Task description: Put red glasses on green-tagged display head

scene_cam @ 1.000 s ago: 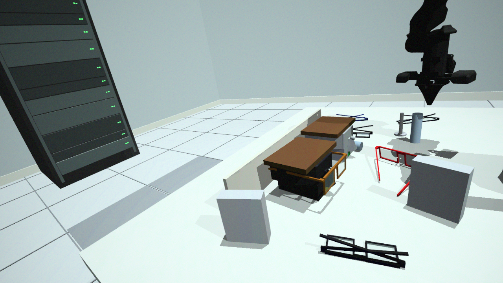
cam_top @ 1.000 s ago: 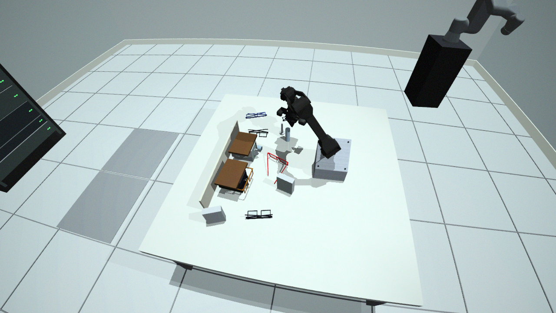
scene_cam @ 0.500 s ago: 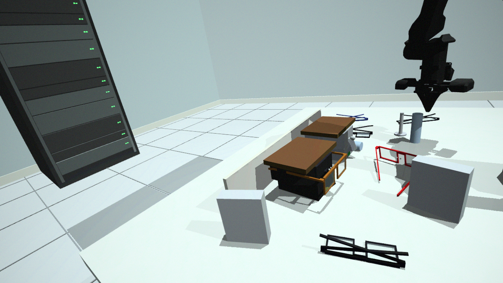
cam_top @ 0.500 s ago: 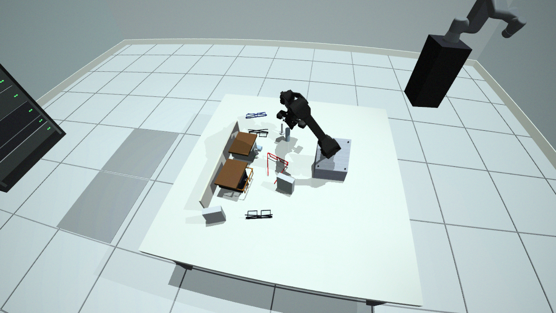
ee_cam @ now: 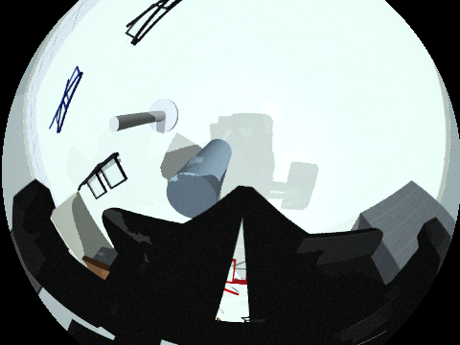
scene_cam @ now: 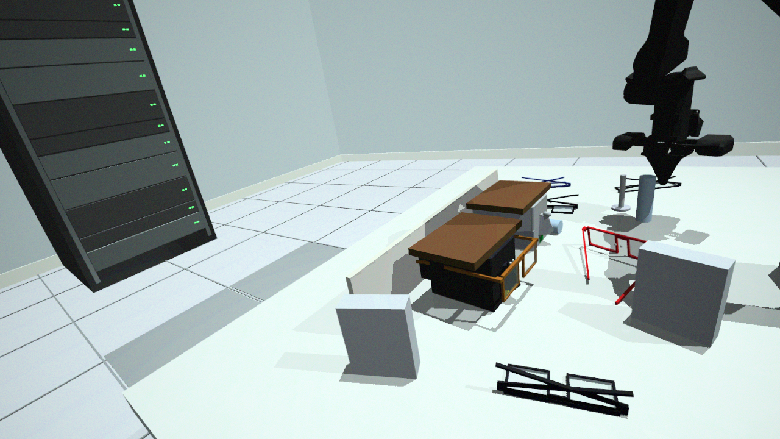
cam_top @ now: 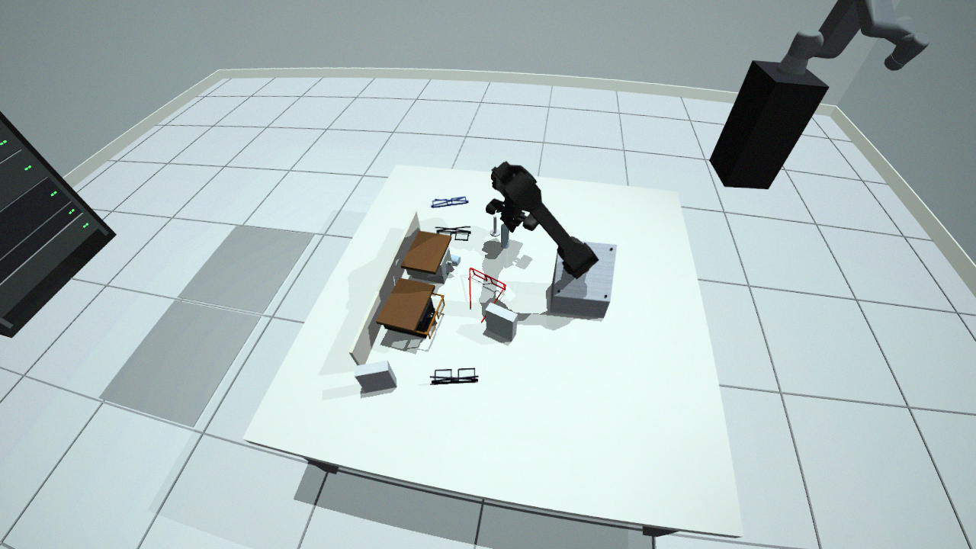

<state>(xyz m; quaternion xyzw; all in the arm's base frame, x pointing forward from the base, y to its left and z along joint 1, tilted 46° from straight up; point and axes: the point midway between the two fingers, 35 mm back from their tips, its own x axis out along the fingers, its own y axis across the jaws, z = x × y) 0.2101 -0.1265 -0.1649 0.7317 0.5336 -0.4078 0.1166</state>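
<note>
The red glasses (cam_top: 470, 292) (scene_cam: 586, 256) (ee_cam: 240, 282) stand open on the table, temples spread; in the exterior view a grey block hides part of them. The green tag (scene_cam: 540, 238) shows low on the pale grey head (scene_cam: 538, 215), under the farther brown slab. The other head (scene_cam: 463, 289) is black, under the nearer slab, and wears orange glasses (scene_cam: 510, 277). My gripper (scene_cam: 663, 182) (ee_cam: 244, 192) is shut and empty, pointing down above the table close to the upright blue-grey cylinder, away from the red glasses.
The blue-grey cylinder (cam_top: 505, 236) (scene_cam: 645, 199) (ee_cam: 192, 195) stands beside a thin post (scene_cam: 622, 191) (ee_cam: 139, 121). Grey blocks (cam_top: 500, 322) (scene_cam: 376, 341) stand near the red glasses and at the low wall's near end. Folded black glasses (cam_top: 454, 379) and blue glasses (cam_top: 449, 202) lie farther out.
</note>
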